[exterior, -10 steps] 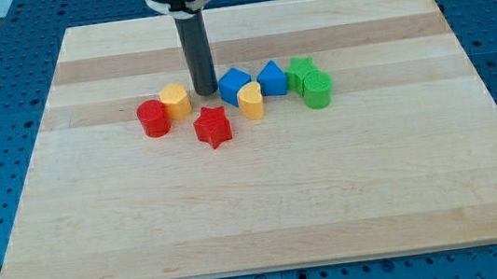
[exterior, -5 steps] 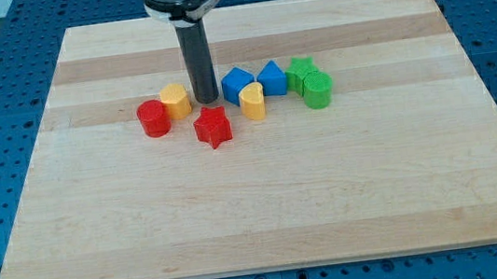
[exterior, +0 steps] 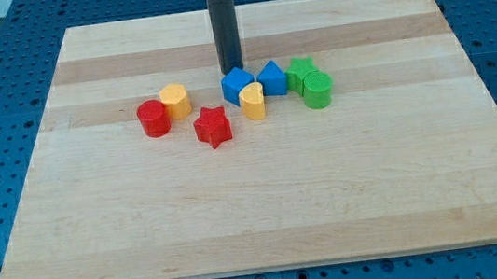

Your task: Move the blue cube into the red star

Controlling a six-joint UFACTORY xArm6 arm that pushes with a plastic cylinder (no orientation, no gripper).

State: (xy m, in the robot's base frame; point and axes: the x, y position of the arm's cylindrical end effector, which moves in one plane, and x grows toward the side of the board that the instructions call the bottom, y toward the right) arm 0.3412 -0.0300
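The blue cube (exterior: 235, 86) sits on the wooden board (exterior: 255, 195) near the middle, touching a yellow block (exterior: 252, 101) at its lower right. The red star (exterior: 213, 127) lies below and to the left of the cube, a small gap apart. My tip (exterior: 229, 71) stands just above the cube at the view's top side, right at its far edge. The rod rises straight up out of the view.
A blue triangular block (exterior: 272, 79) sits right of the cube. A green star (exterior: 301, 71) and a green cylinder (exterior: 317, 89) lie further right. A yellow hexagonal block (exterior: 175, 101) and a red cylinder (exterior: 153, 118) lie to the left.
My tip has moved from between the yellow hexagonal block and the blue cube, up and to the right, to the far side of the cube. The blocks have not visibly moved.
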